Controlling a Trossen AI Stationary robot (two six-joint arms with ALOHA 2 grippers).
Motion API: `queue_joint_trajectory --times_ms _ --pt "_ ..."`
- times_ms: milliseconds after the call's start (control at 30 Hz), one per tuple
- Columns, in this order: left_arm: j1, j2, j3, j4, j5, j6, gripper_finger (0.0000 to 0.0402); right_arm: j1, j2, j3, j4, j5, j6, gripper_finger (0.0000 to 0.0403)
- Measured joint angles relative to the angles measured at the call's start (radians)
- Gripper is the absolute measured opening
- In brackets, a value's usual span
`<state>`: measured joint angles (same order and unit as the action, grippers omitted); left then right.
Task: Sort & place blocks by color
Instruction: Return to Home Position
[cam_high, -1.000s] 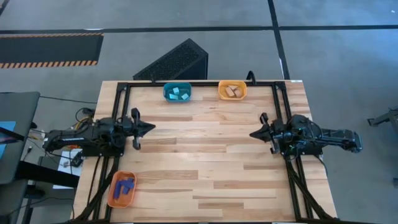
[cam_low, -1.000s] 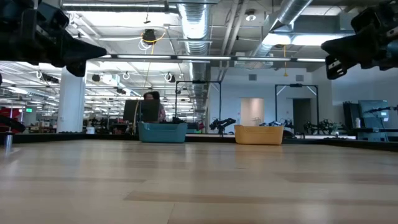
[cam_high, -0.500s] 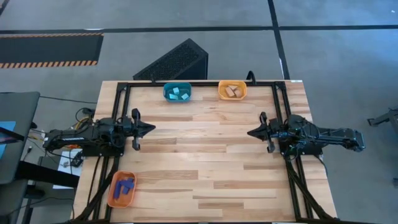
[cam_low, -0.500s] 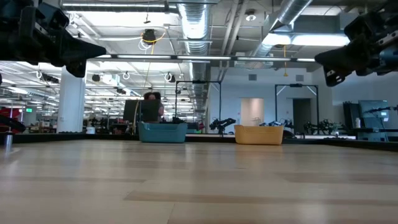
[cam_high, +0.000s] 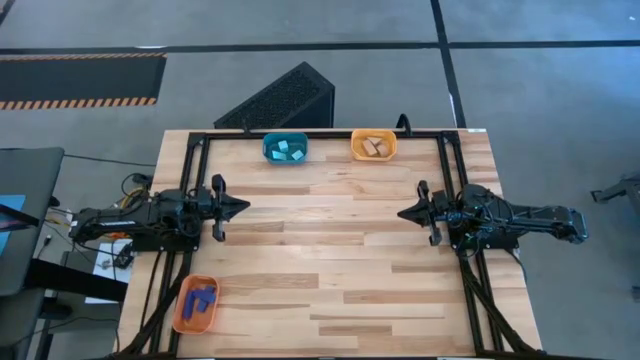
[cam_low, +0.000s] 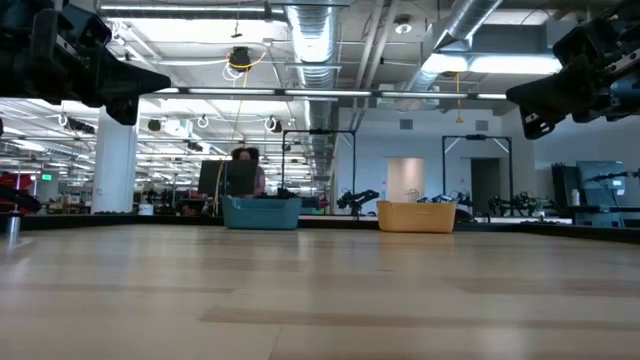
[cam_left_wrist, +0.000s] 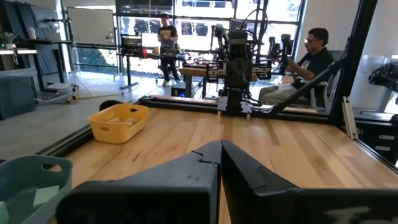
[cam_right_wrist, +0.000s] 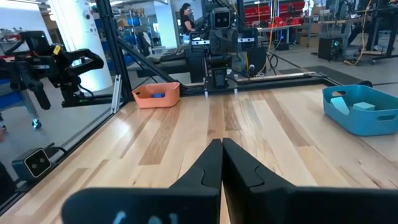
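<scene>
Bright, even light from overhead leaves the table (cam_high: 340, 250) almost shadowless, while in the low view ceiling lamps (cam_low: 470, 62) glare at one o'clock, the left gripper (cam_low: 160, 78) at ten o'clock reads as a black silhouette, and the wood gleams palely.

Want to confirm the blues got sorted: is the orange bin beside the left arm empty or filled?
Filled: dark blue blocks lie inside the orange bin, seen from above.

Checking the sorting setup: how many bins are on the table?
3. A teal bin and a yellow bin sit side by side at the table edge topmost in the high view; an orange bin is at its bottom-left corner. None seems hidden.
</scene>
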<state>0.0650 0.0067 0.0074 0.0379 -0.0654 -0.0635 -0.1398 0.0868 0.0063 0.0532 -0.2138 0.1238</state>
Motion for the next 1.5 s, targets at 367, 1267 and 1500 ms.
queue_joint_trajectory --times_ms 367,1267,1500 --pt "0.000 0.000 0.000 0.000 0.000 0.000 0.0000 0.000 0.000 -0.001 0.000 0.000 0.000 0.0022" --pt "0.000 0.000 -0.001 0.000 0.000 -0.001 0.0000 0.000 0.000 -0.001 0.000 -0.001 0.000 0.0024" --pt "0.000 0.000 -0.001 0.000 0.000 -0.001 0.0000 0.000 0.000 -0.001 0.000 -0.001 0.000 0.0022"
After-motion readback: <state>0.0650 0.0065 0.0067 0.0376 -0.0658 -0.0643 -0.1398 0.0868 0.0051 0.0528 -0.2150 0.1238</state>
